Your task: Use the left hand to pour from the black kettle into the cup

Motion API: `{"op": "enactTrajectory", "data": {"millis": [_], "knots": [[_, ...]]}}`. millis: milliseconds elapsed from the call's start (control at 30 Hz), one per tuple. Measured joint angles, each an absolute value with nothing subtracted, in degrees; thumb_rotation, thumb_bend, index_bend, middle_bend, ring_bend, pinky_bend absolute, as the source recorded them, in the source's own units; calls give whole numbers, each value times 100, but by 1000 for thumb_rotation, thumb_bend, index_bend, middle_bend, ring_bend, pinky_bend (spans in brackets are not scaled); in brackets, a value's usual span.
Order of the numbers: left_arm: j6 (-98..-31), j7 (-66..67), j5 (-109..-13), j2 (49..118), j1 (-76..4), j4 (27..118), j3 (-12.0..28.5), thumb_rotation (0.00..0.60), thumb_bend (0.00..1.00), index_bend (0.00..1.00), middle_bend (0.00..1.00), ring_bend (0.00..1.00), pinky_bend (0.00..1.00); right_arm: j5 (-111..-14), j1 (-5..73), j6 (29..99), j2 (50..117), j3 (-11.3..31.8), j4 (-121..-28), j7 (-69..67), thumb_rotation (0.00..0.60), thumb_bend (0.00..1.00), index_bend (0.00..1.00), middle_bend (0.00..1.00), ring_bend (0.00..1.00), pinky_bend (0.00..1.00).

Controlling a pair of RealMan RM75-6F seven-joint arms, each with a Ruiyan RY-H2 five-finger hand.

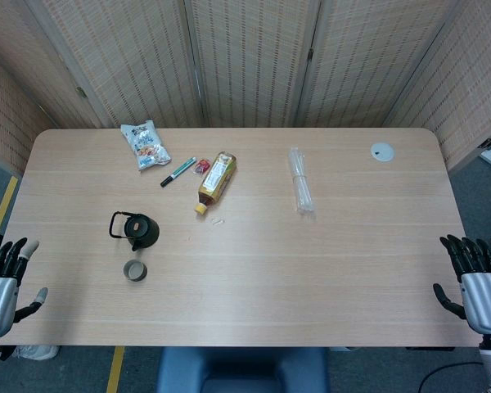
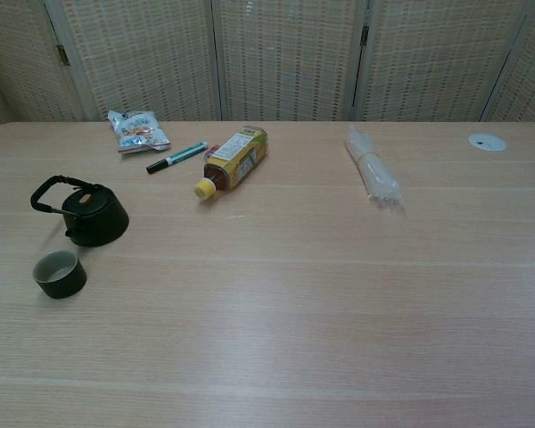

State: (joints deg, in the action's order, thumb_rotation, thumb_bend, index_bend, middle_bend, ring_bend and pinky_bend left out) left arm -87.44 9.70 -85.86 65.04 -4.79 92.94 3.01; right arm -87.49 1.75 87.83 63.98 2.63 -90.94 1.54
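A small black kettle stands upright on the left part of the wooden table, its handle raised toward the left. Just in front of it sits a low dark cup with a pale inside, a small gap between them. My left hand hangs off the table's left front edge, fingers spread, holding nothing, well left of the kettle. My right hand is off the right front edge, fingers apart and empty. The chest view shows neither hand.
Further back lie a snack packet, a green marker, a yellow-capped tea bottle on its side, a clear wrapped bundle and a round grey disc. A small white scrap lies near the bottle.
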Motion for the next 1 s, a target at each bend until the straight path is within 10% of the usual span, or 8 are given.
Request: {"op": "enactTrajectory", "data": {"millis": [1000], "knots": [[-8549, 1047, -8632, 6527, -642, 9288, 317, 600, 356, 165, 134, 102, 0, -8810, 66, 8960, 6312, 279, -9093, -9, 600, 353, 74, 118, 108, 0]]}}
